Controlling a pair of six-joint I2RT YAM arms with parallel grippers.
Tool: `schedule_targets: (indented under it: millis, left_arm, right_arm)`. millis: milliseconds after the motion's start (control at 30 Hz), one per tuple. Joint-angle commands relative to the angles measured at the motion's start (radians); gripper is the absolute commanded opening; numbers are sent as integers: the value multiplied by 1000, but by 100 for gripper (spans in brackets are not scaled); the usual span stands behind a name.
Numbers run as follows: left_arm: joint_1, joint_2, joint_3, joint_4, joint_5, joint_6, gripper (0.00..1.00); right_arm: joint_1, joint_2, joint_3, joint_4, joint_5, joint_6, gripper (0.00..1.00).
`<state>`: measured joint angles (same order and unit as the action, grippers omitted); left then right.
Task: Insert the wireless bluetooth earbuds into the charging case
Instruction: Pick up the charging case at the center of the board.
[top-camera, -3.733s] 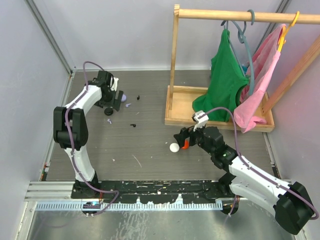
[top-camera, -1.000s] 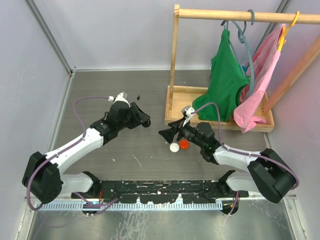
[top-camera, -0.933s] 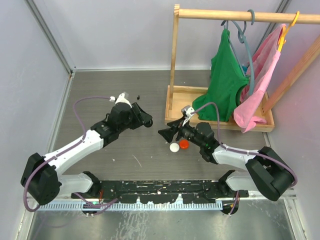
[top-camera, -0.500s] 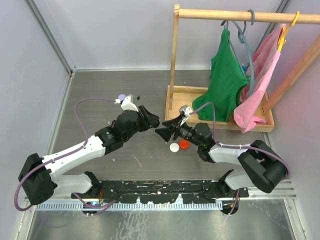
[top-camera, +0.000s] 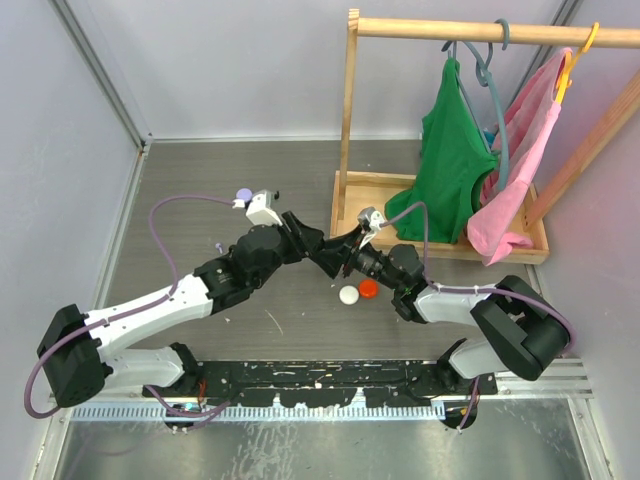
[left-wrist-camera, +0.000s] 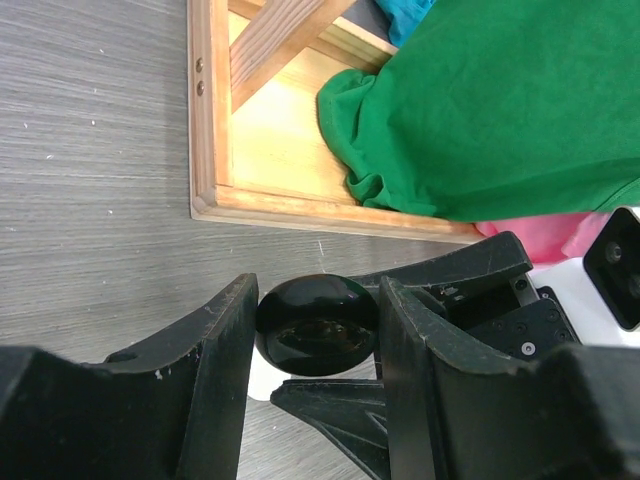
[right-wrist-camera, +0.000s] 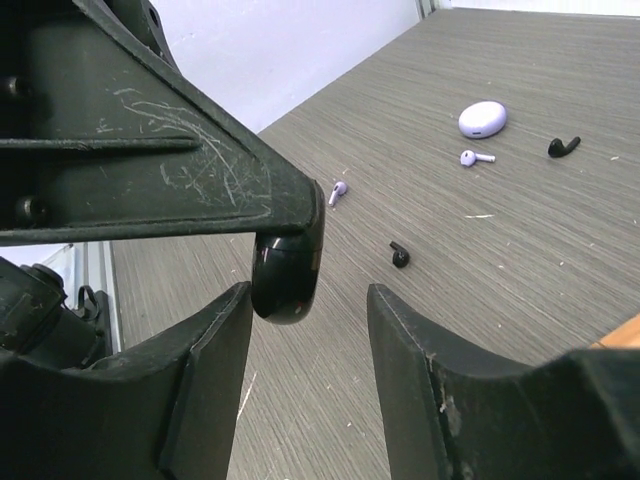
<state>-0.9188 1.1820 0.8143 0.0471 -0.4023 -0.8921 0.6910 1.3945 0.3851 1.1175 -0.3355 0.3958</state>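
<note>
A glossy black round charging case (left-wrist-camera: 318, 322) is pinched between the fingers of my left gripper (left-wrist-camera: 318, 290), which is shut on it above the table. My right gripper (right-wrist-camera: 308, 295) meets it head-on and stands open around the same black case (right-wrist-camera: 288, 275): one finger is close beside it, the other is a clear gap away. In the top view the left gripper (top-camera: 318, 250) and the right gripper (top-camera: 338, 256) overlap. On the table behind lie two lilac earbuds (right-wrist-camera: 338, 190) (right-wrist-camera: 474, 157) and two black earbuds (right-wrist-camera: 400, 255) (right-wrist-camera: 563, 147).
A lilac case (right-wrist-camera: 482, 119) lies at the far left (top-camera: 242, 194). A white case (top-camera: 348, 294) and a red case (top-camera: 368, 288) rest just below the grippers. A wooden rack's tray (top-camera: 362, 212) with green (top-camera: 455, 160) and pink garments stands to the right.
My left arm has swung right, carrying the black case up to the right gripper. The right gripper's jaws have narrowed around the case.
</note>
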Motion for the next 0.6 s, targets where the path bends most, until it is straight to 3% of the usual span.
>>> schedule_targets:
  millis: [0,433,567]
  left_arm:
    - [-17,-9,0,84,-57,28,42]
    - [-39,-1,8,86,-70,36,42]
    - [-41,-2,10,84,-63,36,43]
  right_arm:
    - [6,-1,34,109,-13,5,54]
    - [8,-1,27,135,-24,-5,44]
    - [7,6,29,143,-58,-10,34]
